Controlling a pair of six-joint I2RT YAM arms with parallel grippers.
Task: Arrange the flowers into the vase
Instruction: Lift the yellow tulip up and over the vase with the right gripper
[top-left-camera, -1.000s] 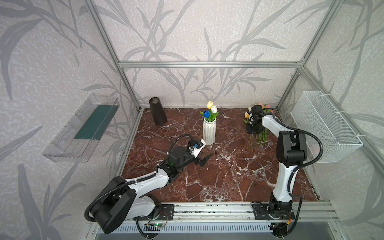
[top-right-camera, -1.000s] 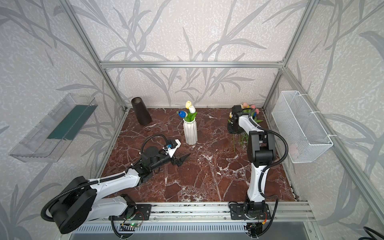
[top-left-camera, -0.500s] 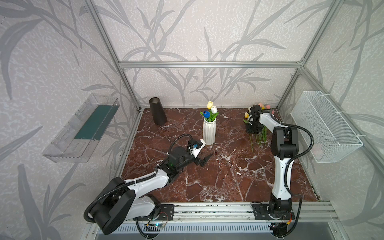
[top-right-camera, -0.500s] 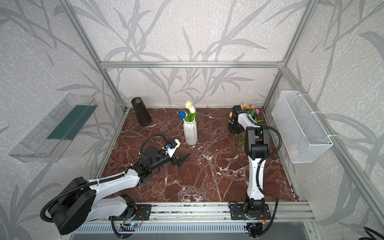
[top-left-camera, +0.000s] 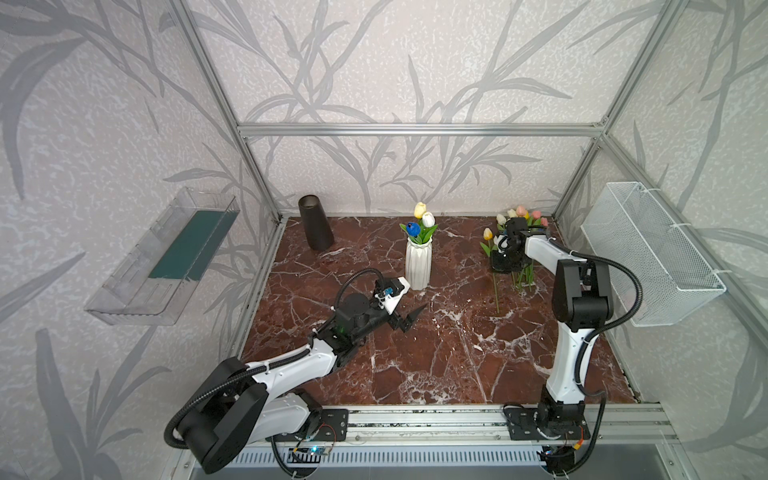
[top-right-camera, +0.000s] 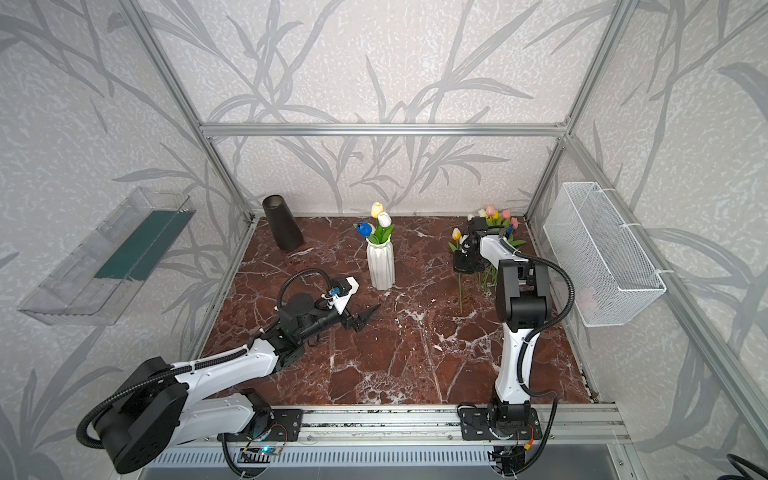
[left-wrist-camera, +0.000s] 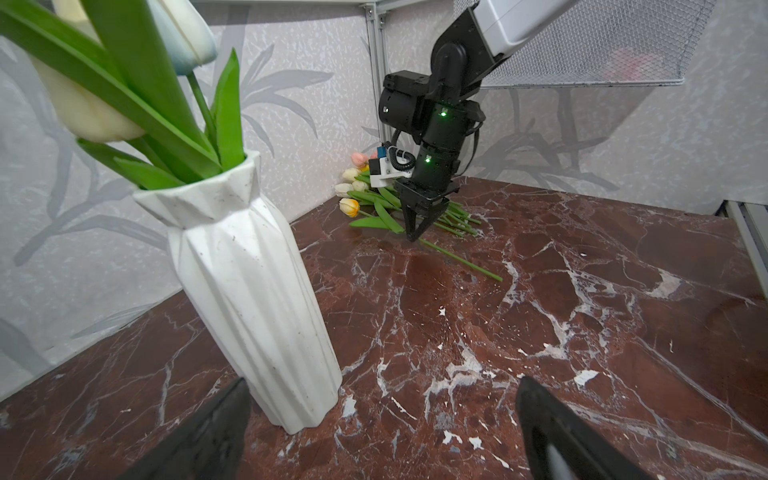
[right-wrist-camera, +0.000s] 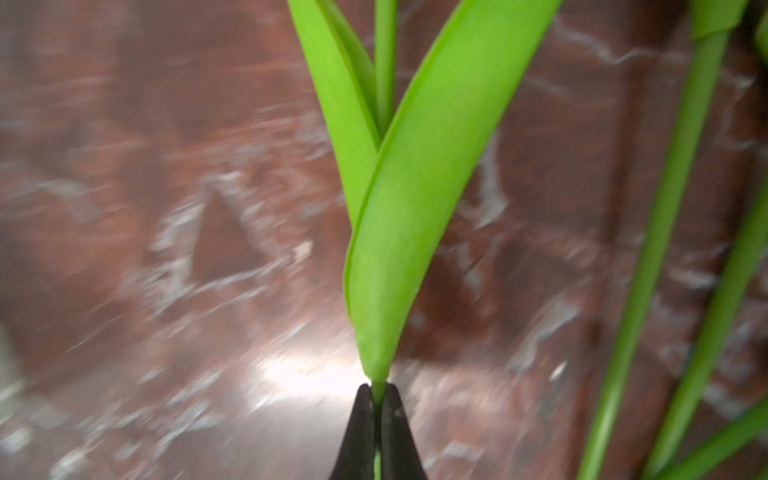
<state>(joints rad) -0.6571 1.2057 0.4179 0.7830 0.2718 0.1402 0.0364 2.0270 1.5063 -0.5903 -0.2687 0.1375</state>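
Holding the left pincer (top-left-camera: 414, 318) high over the bench (top-left-camera: 457, 365) at near left, jaws wide apart, nothing between them. Faces the white vase (top-left-camera: 417, 266) at mid-bench, with blue, cream and yellow flowers (top-left-camera: 428, 219) upright in it. Clamps the right pincer (left-wrist-camera: 412, 236) together on one green stem (right-wrist-camera: 377, 384) just below its leaves, farther right, tips down at the bench. Leaves the loose flowers (top-left-camera: 524, 215) heaped in the far right corner.
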